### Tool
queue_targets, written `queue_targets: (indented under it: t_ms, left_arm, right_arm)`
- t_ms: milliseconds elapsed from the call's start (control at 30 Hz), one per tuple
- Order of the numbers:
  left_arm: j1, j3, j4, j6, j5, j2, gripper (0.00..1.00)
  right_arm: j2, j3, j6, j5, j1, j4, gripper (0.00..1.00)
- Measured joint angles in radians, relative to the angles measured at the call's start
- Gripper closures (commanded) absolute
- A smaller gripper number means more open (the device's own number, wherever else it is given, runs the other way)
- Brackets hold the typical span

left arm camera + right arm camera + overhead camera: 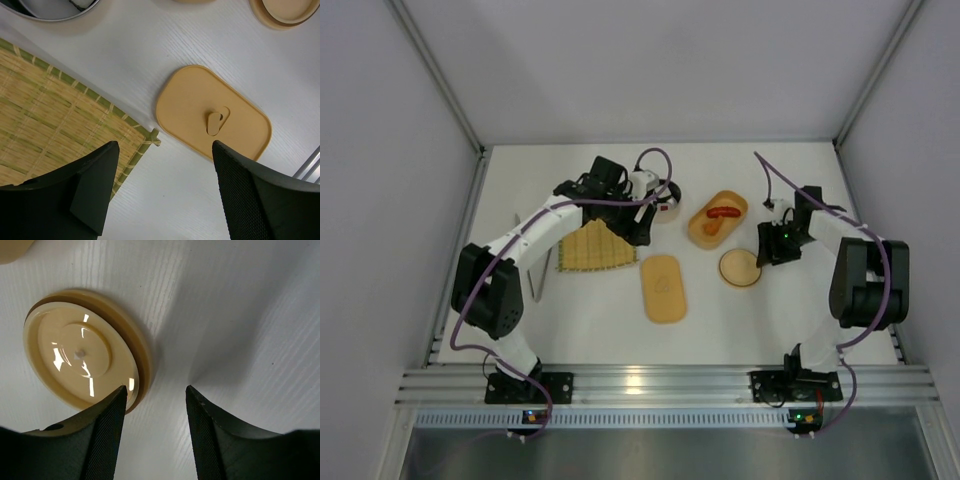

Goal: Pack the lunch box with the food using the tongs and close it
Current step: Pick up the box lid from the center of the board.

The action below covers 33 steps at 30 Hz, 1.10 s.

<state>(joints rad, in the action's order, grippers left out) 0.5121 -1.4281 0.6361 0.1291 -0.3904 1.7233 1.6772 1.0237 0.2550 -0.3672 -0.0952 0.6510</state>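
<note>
Both jaws empty: the left gripper (165, 146) open over the woven mat (45, 115) beside the flat lid (212, 112), the right gripper (156, 390) closing at the round tan lid (82, 355), and the lunch box (705, 233) sits uncovered mid-table with red-orange food (723, 211) inside.

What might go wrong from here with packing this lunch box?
The right gripper, down at the table, closes at the rim of the round tan lid; this could nudge it toward the lunch box. The tongs lie unheld left of the mat, close beside the left arm: an awkward pickup.
</note>
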Motion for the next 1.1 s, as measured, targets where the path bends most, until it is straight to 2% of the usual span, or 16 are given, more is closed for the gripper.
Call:
queue_targets:
  t_ms: [167, 333, 467, 500, 733, 833, 900, 933, 1100]
  left_arm:
    - [-0.001, 0.017, 0.002, 0.000, 0.015, -0.003, 0.19]
    - [-0.001, 0.030, 0.008, 0.001, 0.020, -0.023, 0.19]
    - [-0.001, 0.031, 0.013, 0.001, 0.023, -0.043, 0.17]
    - [-0.002, 0.031, 0.014, 0.001, 0.023, -0.048, 0.16]
    - [-0.004, 0.031, 0.044, 0.003, 0.021, -0.077, 0.12]
    - [-0.015, 0.031, 0.063, 0.000, -0.010, -0.094, 0.08]
    - [-0.035, 0.031, 0.083, -0.003, -0.060, -0.107, 0.06]
    - [-0.051, 0.030, 0.092, -0.005, -0.100, -0.112, 0.02]
    - [-0.151, 0.039, 0.095, -0.021, -0.326, -0.148, 0.02]
  right_arm:
    - [0.033, 0.013, -0.008, 0.039, 0.058, 0.002, 0.57]
    - [0.066, 0.047, -0.020, 0.055, 0.076, 0.002, 0.77]
    - [0.073, 0.060, -0.025, 0.048, 0.076, 0.006, 0.98]
    - [0.072, 0.060, -0.024, 0.048, 0.075, 0.006, 1.00]
    - [0.043, 0.070, 0.009, 0.048, 0.076, 0.048, 1.00]
    - [-0.035, 0.070, 0.039, 0.043, 0.076, 0.069, 1.00]
    - [-0.111, 0.071, 0.061, 0.038, 0.076, 0.076, 1.00]
    - [-0.154, 0.072, 0.076, 0.034, 0.076, 0.078, 1.00]
    - [-0.277, 0.168, 0.157, -0.007, 0.076, 0.161, 1.00]
